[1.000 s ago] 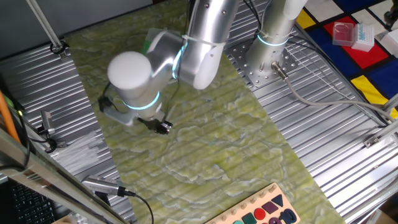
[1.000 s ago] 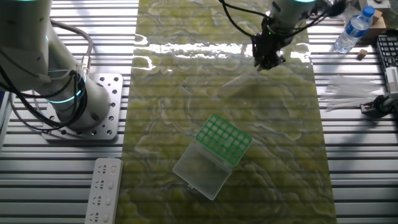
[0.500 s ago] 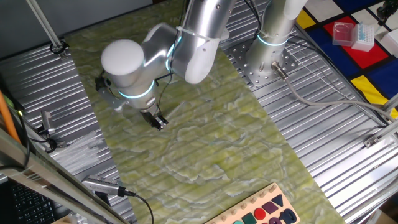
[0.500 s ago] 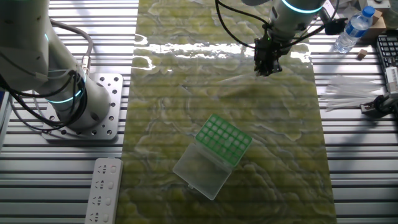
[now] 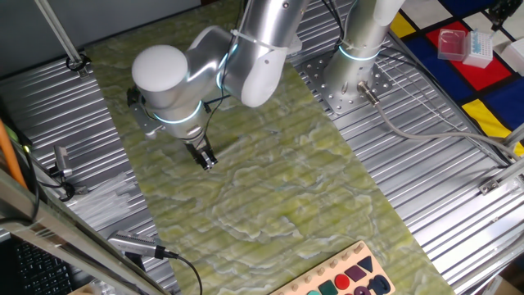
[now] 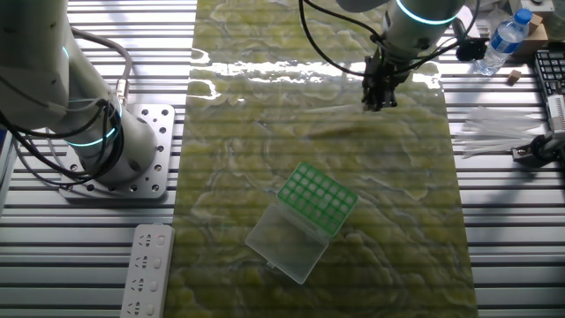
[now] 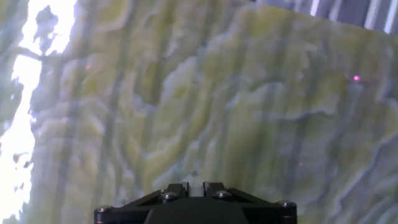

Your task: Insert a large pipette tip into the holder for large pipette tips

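The holder for large pipette tips (image 6: 319,198) is a small box with a green gridded top, standing on the green mat with its clear lid (image 6: 284,240) folded open beside it. My gripper (image 6: 380,101) hangs over the mat's far right part, well away from the holder, with its fingers pointing down. In the one fixed view the gripper (image 5: 206,161) is just above the mat, and the arm hides the holder. In the hand view the gripper (image 7: 196,185) has its jaws nearly together on a pale sliver, the large pipette tip (image 7: 196,179), which is barely visible.
A heap of clear tips (image 6: 496,131) lies on the ribbed metal right of the mat, with a water bottle (image 6: 500,40) behind it. A second arm's base (image 6: 115,150) and a white power strip (image 6: 146,274) are at the left. A red box (image 5: 453,41) stands far off.
The wrist has swung from a tilted pose to fingers pointing straight down. The gripper has shifted slightly towards the mat's edge. The holder has not moved.
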Robot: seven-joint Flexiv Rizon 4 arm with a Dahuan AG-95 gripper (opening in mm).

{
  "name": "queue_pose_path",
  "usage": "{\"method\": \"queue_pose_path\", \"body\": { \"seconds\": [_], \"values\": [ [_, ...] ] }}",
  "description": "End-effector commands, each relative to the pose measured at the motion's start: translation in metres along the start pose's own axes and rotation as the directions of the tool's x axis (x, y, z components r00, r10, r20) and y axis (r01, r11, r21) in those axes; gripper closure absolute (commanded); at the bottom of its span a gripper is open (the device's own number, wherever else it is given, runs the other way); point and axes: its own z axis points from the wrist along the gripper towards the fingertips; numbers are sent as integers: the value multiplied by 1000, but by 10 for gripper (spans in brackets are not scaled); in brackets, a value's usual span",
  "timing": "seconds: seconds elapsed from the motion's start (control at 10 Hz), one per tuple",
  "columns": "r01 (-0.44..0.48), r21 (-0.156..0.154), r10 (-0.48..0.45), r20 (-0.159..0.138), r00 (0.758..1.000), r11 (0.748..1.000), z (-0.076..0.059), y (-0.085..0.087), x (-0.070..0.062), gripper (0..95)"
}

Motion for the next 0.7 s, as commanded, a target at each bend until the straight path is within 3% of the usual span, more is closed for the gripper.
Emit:
{"method": "queue_pose_path", "body": {
  "seconds": [0.1,0.7],
  "values": [
    [-83,-23,83,-1,997,996,0,-1,0,950],
    [-118,-30,119,15,993,992,2,-1,0,950]
  ]
}}
